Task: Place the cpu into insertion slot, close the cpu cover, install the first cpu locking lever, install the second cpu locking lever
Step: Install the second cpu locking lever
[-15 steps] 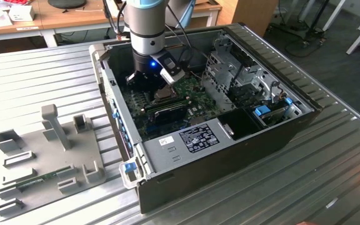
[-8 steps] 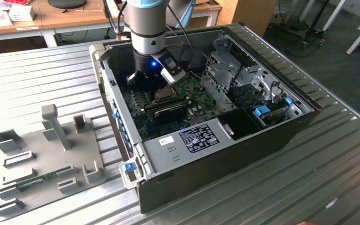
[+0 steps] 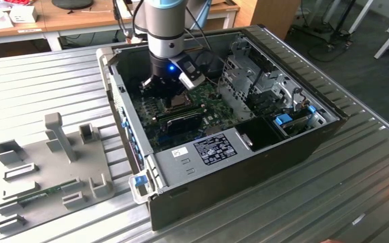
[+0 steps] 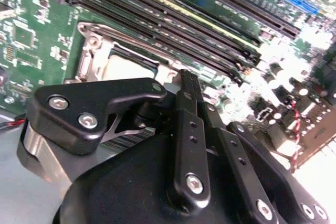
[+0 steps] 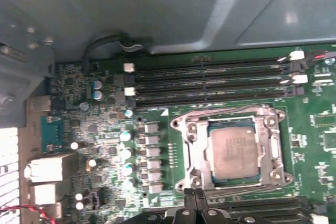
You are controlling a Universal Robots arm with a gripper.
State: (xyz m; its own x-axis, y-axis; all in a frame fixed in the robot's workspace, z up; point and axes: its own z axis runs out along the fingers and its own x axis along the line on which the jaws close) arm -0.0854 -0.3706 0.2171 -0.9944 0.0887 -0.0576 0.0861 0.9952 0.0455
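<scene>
One gripper (image 5: 195,195), fingers pressed together (seemingly empty), hovers at six o'clock of the cpu (image 5: 233,153) seated under its closed cpu cover (image 5: 197,153).

The exterior view looks down from high and well back on the open computer case (image 3: 235,136); both wrist views sit close above its green circuit board (image 5: 94,145), sharing the insertion slot (image 5: 231,150)
</scene>
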